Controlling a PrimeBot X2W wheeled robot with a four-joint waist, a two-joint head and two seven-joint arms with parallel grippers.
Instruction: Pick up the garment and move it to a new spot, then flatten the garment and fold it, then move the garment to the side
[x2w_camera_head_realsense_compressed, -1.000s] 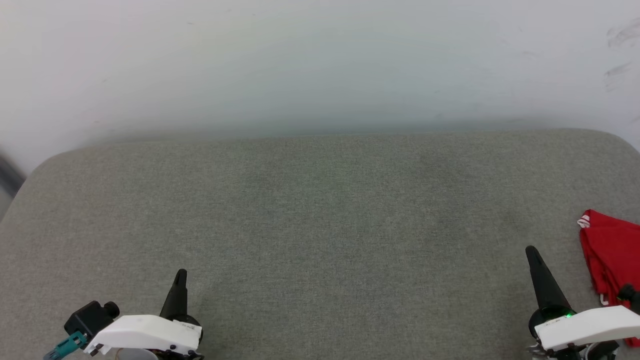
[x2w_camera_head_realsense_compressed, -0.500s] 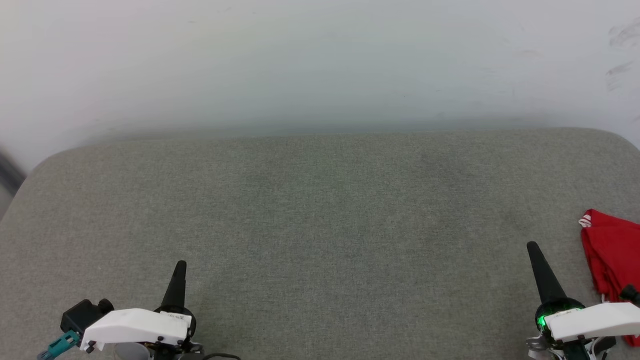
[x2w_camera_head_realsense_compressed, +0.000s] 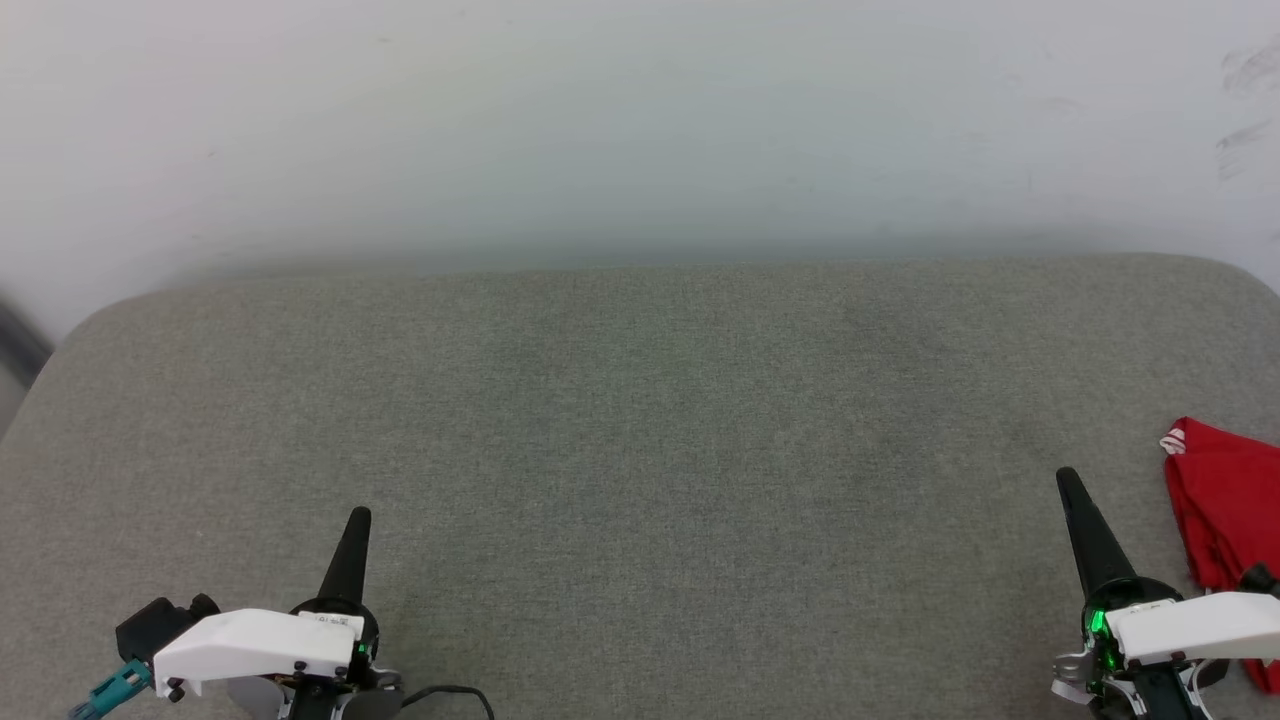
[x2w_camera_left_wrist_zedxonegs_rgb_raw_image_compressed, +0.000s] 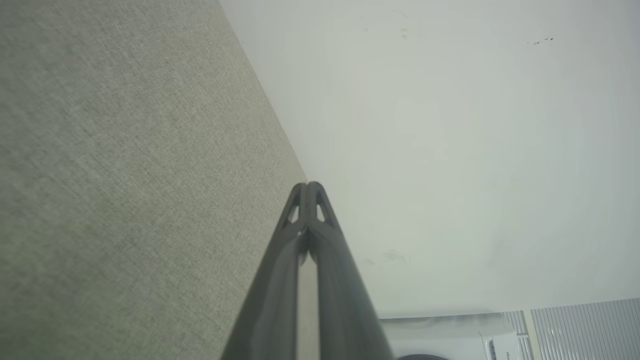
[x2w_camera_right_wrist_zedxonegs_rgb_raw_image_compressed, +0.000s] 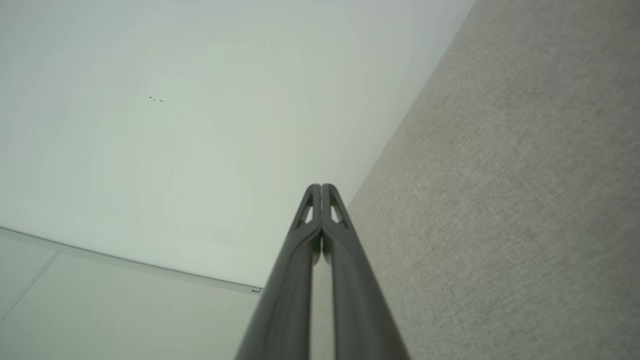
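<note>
The garment (x2w_camera_head_realsense_compressed: 1225, 510) is a red bundle with a bit of red-and-white striped trim, lying at the far right edge of the grey surface in the head view, partly cut off by the frame. My right gripper (x2w_camera_head_realsense_compressed: 1066, 482) stands just left of it, apart from it, fingers pressed together and empty. My left gripper (x2w_camera_head_realsense_compressed: 358, 520) is at the lower left, far from the garment, also shut with nothing in it. Each wrist view shows its own gripper, left (x2w_camera_left_wrist_zedxonegs_rgb_raw_image_compressed: 309, 186) and right (x2w_camera_right_wrist_zedxonegs_rgb_raw_image_compressed: 320, 187), with fingertips touching.
A wide grey fabric-covered surface (x2w_camera_head_realsense_compressed: 640, 420) with rounded far corners stretches in front of me, backed by a white wall (x2w_camera_head_realsense_compressed: 640, 120). A white appliance (x2w_camera_left_wrist_zedxonegs_rgb_raw_image_compressed: 450, 340) shows at the bottom of the left wrist view.
Both arms have moved only a little in the head view, with their fingertips shifting slightly upward. The garment has not moved.
</note>
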